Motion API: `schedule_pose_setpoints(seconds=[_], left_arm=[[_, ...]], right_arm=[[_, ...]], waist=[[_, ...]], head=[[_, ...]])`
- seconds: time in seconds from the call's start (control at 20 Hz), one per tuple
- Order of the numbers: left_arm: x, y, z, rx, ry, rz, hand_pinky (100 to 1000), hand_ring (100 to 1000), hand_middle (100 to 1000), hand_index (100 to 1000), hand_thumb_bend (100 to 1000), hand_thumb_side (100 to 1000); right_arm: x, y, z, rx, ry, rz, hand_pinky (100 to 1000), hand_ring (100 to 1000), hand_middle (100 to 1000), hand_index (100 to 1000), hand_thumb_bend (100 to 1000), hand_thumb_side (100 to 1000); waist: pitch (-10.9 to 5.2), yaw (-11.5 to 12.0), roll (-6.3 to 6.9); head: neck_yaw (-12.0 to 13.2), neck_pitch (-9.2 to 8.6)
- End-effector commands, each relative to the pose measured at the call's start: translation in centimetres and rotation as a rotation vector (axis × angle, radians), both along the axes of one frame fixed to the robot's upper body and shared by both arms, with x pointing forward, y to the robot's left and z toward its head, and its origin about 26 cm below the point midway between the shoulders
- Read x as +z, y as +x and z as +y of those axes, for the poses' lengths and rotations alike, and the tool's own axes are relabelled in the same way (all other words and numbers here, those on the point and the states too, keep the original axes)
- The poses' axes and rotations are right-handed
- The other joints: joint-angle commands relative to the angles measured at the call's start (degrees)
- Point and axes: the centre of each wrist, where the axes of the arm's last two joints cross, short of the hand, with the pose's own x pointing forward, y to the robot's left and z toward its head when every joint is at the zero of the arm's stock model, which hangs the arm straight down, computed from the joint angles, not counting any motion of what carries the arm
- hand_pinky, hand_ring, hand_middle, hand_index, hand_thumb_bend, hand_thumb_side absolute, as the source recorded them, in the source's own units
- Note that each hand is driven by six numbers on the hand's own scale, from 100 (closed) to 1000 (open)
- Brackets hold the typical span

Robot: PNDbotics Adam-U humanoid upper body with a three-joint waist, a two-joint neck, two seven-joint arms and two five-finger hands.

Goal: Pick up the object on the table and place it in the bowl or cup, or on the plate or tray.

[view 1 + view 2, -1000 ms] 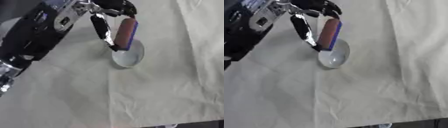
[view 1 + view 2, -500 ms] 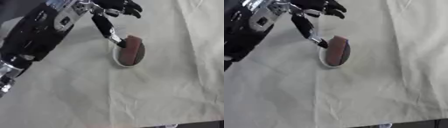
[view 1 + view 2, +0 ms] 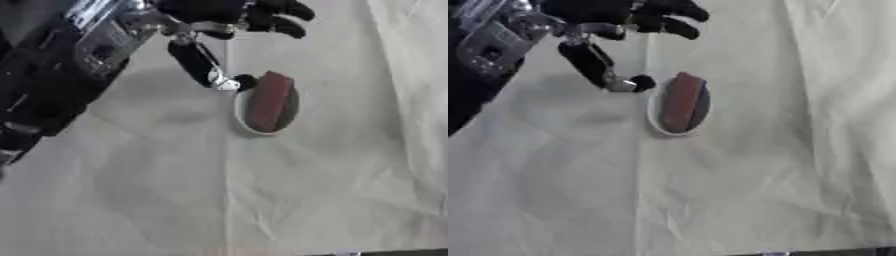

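Now resting in bowl (image 3: 242,118): reddish-brown block (image 3: 269,101). Left robot hand (image 3: 229,12) up-left of bowl, spread, empty; thumb near rim, could clip and tip bowl.

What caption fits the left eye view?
Left hand open above a small white dish holding a reddish-brown block on a cloth-covered table.

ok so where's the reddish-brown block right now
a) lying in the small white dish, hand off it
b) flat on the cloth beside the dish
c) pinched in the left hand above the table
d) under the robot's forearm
a: the reddish-brown block lies across the small white dish, and the left hand is above and to its left with its thumb tip clear of the block.
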Motion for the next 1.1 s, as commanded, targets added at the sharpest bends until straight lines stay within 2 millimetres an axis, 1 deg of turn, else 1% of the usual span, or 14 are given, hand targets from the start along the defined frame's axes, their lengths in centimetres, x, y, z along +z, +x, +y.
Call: schedule_pose_setpoints(seconds=[0.05, 0.1, 0.15, 0.25, 0.3, 0.35, 0.45, 0.65, 0.75, 0.85, 1.0, 1.1], left_arm=[[0.0, -1.0, 0.8, -0.235, -0.317, 0.060, 864, 957, 927, 1000, 100, 662], [-0.7, -1.1, 0.8, -0.289, -0.405, 0.112, 853, 953, 922, 1000, 100, 700], [-1.1, -1.1, 0.8, -0.324, -0.454, 0.148, 845, 948, 917, 1000, 100, 743], [-2.3, -1.1, 0.4, -0.402, -0.580, 0.245, 835, 944, 913, 1000, 100, 790], [-2.8, -1.2, 0.2, -0.434, -0.624, 0.288, 831, 942, 912, 996, 100, 839], [-3.0, -1.2, 0.1, -0.459, -0.649, 0.321, 828, 940, 909, 988, 100, 834], [-3.8, -1.2, -0.1, -0.514, -0.700, 0.395, 822, 936, 905, 979, 100, 857], [-4.7, -1.3, 0.0, -0.620, -0.751, 0.484, 829, 941, 910, 977, 100, 846], [-5.1, -1.3, 0.0, -0.678, -0.763, 0.503, 842, 950, 920, 980, 100, 817], [-5.6, -1.3, 0.0, -0.729, -0.770, 0.507, 848, 953, 924, 980, 100, 798], [-6.3, -1.4, 0.1, -0.762, -0.777, 0.477, 848, 951, 922, 976, 100, 767], [-7.3, -1.5, -0.1, -0.765, -0.787, 0.476, 832, 937, 910, 970, 100, 778]], right_arm=[[0.7, -0.1, -0.3, -0.010, -0.022, -0.021, 555, 638, 881, 863, 100, 586], [0.8, 0.0, -0.2, -0.008, -0.026, -0.022, 555, 638, 881, 863, 100, 585], [0.8, 0.1, -0.2, -0.006, -0.029, -0.022, 555, 638, 881, 862, 100, 584], [1.0, 0.3, 0.0, 0.004, -0.041, -0.024, 555, 637, 881, 863, 100, 583], [1.0, 0.5, 0.0, 0.006, -0.045, -0.022, 554, 636, 881, 863, 100, 526], [0.9, 0.7, 0.1, 0.007, -0.047, -0.020, 554, 636, 881, 863, 100, 583], [0.8, 1.0, 0.2, 0.014, -0.048, -0.013, 554, 639, 879, 864, 100, 584], [0.4, 1.3, 0.5, 0.027, -0.036, -0.002, 558, 661, 876, 864, 100, 588], [0.3, 1.3, 0.9, 0.041, -0.023, -0.001, 566, 678, 875, 865, 100, 594], [0.3, 1.0, 1.4, 0.058, -0.013, -0.003, 568, 682, 875, 866, 100, 596], [0.4, 0.7, 2.3, 0.085, -0.010, -0.012, 574, 689, 875, 865, 100, 599], [0.5, 0.5, 2.8, 0.101, -0.016, -0.021, 576, 691, 875, 867, 100, 600]], waist=[[-0.49, 0.60, -0.56], [-0.29, 0.90, -0.56], [-0.19, 1.08, -0.56], [0.25, 1.72, -0.60], [0.42, 2.19, -0.84], [0.52, 2.54, -1.00], [0.82, 3.96, -1.78], [1.34, 7.30, -2.90], [1.66, 9.38, -3.39], [2.04, 11.20, -3.80], [2.79, 13.75, -4.42], [3.36, 15.01, -4.69]], head=[[-0.70, -0.20], [-0.76, -0.20], [-0.79, -0.20], [-0.71, -0.20], [-0.55, -0.20], [-0.47, -0.20], [0.24, -0.20], [1.30, -0.20], [2.08, -0.20], [2.86, -0.20], [4.47, -0.20], [6.10, -0.20]])
